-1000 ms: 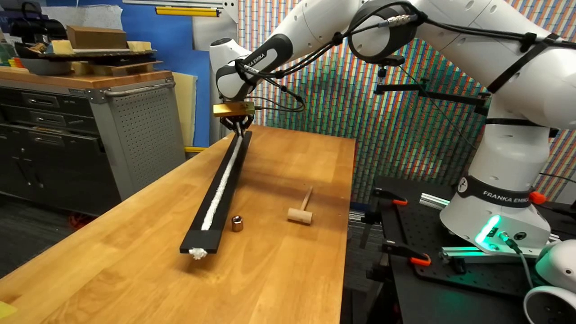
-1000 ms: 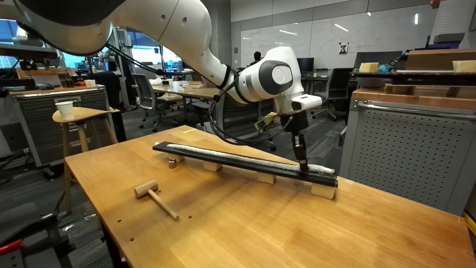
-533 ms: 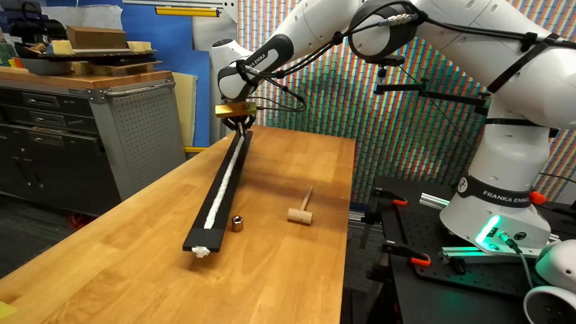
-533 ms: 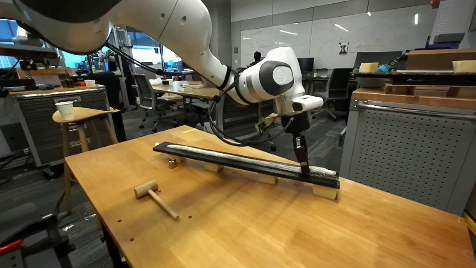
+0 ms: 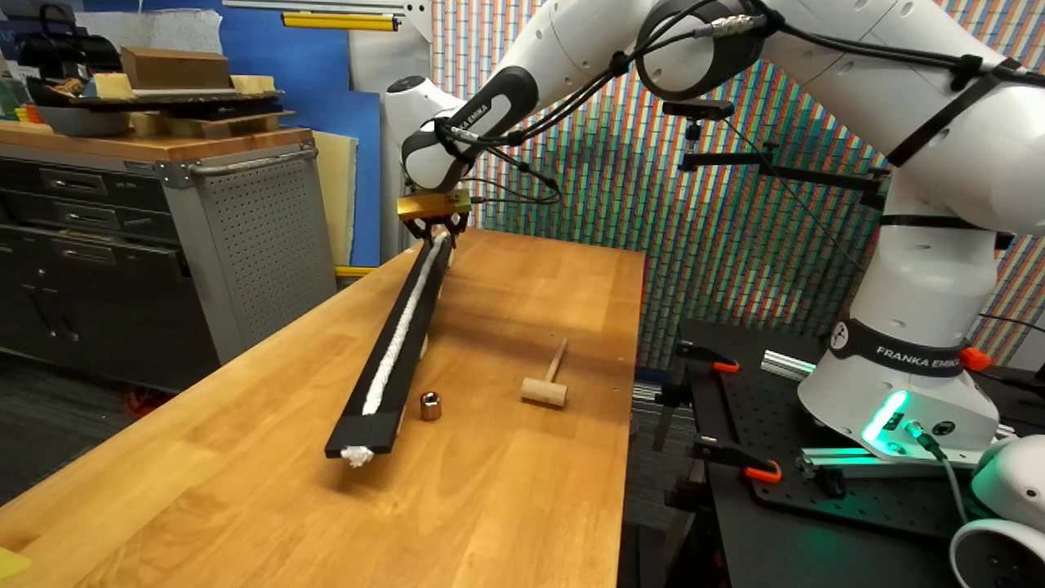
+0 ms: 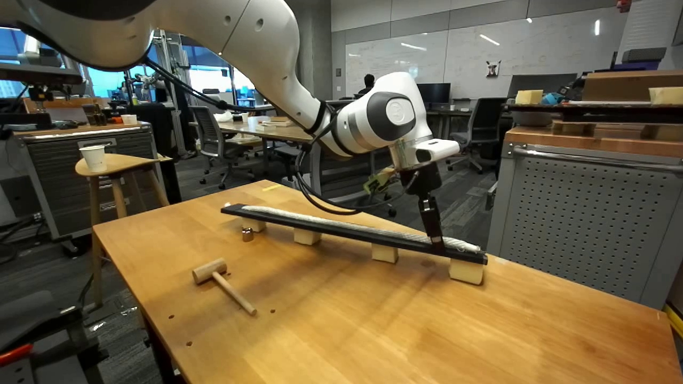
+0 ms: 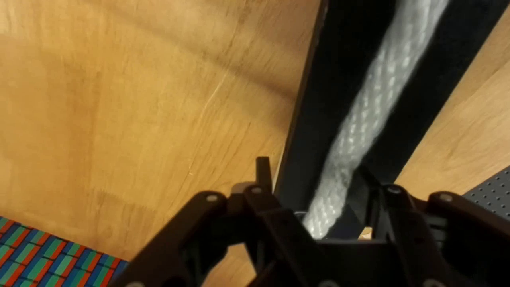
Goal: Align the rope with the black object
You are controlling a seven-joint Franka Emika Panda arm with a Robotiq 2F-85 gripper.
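Observation:
The cream-white rope (image 5: pixel 397 339) lies lengthwise on top of the long black bar (image 5: pixel 363 426), and both also show in an exterior view as the rope (image 6: pixel 331 220) and the bar (image 6: pixel 341 231). A frayed rope end sticks out past the bar's near end; a black band hides a short stretch beside it. My gripper (image 5: pixel 442 237) is open near the bar's far end, low at the bar. In the wrist view, the rope (image 7: pixel 370 107) runs between the spread fingers of the gripper (image 7: pixel 312 169). One finger is beside the bar's edge, the other over the bar close to the rope.
The bar rests on several pale blocks (image 6: pixel 308 236) on the wooden table (image 6: pixel 341 330). A metal nut (image 5: pixel 430 406) stands near the bar's near end. A wooden mallet (image 5: pixel 544 392) lies farther to the side. A grey cabinet (image 5: pixel 253 237) stands past the table edge.
The gripper, earlier shut on the rope, has opened around it. The bar has shifted slightly and the pale blocks under it show more. The rope still lies on the bar.

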